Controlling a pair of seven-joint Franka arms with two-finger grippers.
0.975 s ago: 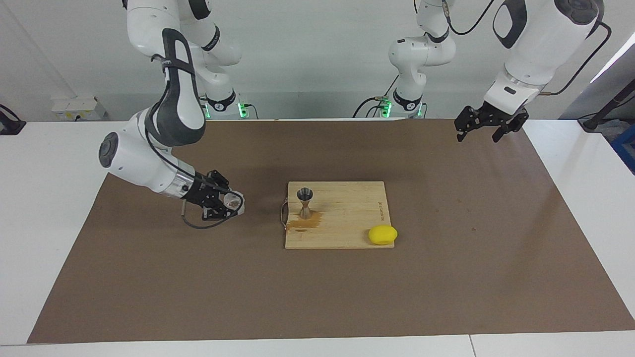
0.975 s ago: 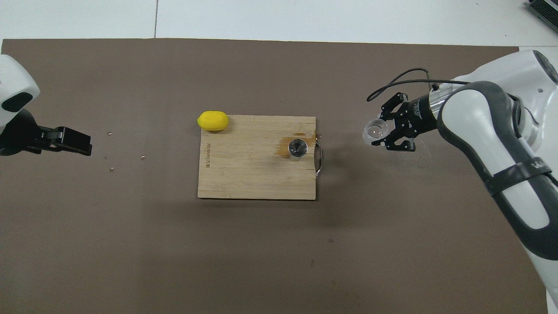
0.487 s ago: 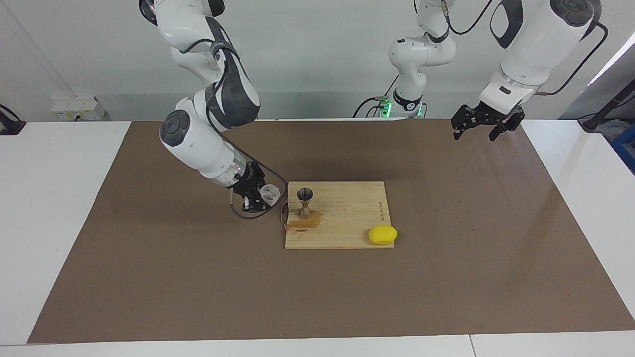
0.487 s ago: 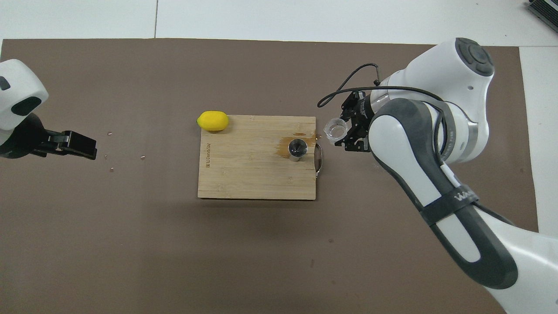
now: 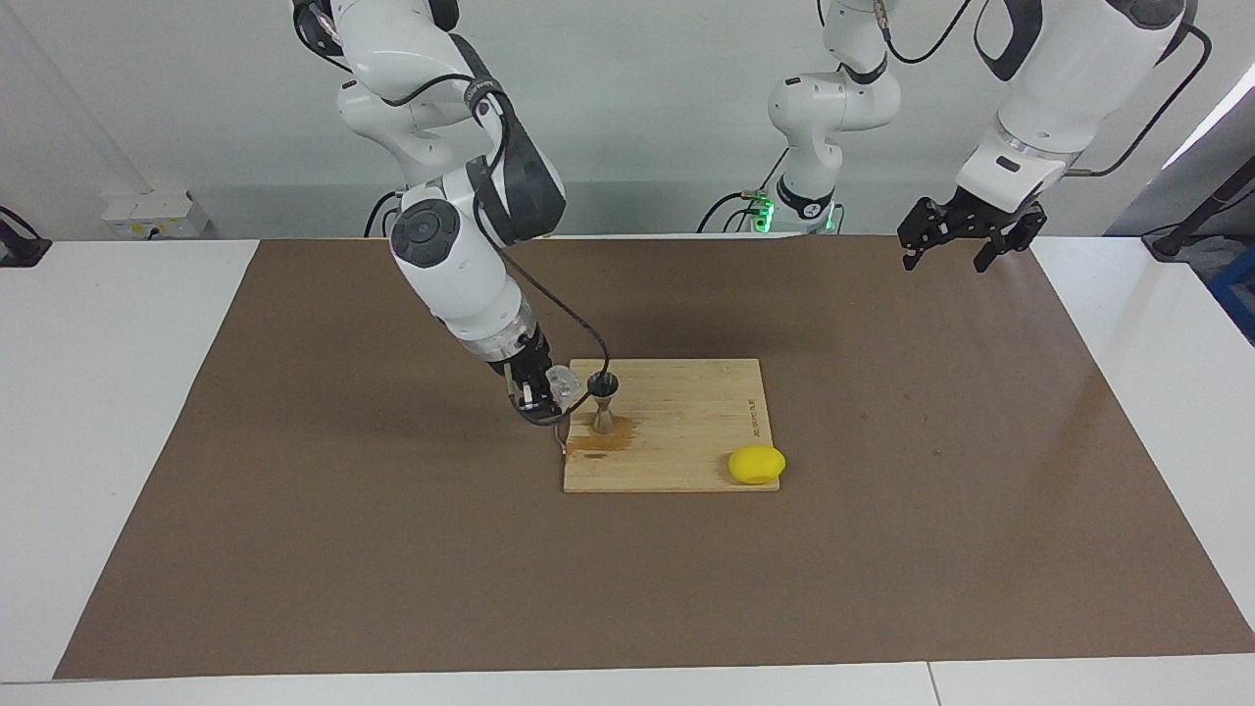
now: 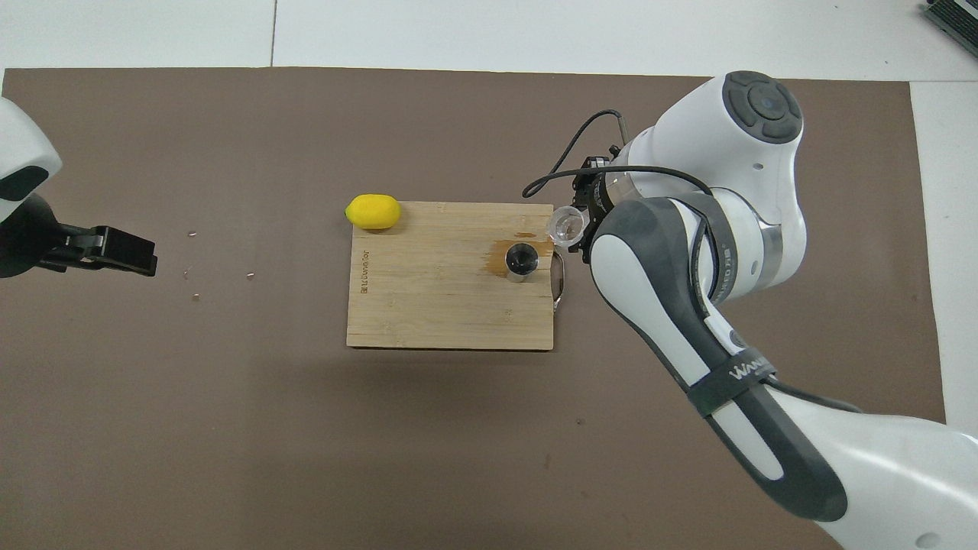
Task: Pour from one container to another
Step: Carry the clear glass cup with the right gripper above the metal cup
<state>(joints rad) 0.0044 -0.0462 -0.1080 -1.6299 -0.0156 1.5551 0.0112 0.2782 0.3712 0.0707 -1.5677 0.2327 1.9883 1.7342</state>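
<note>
— Gripping what, the right gripper (image 5: 542, 390)?
— The glass (image 5: 562, 381) is held tilted in closed fingers, over the board's (image 5: 686, 431) handle edge, just beside the jigger (image 5: 602, 400).
— And the jigger?
— It is stood upright on the board, by a wet patch; a lemon (image 5: 756, 464) is seen at one corner.
— The left gripper (image 5: 963, 242)?
— It is held with fingers wide, over the mat (image 5: 931, 490) at the left arm's end, waiting.

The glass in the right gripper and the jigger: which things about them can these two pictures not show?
- Liquid in the glass tumbler: clear and too small in both views.
- Right gripper fingers: hidden in the overhead view by the arm's own wrist and by the tumbler.
- Fill of the jigger: the overhead view shows only a dark mouth.
- Cutting board handle: mostly covered in the facing view by that gripper.
</note>
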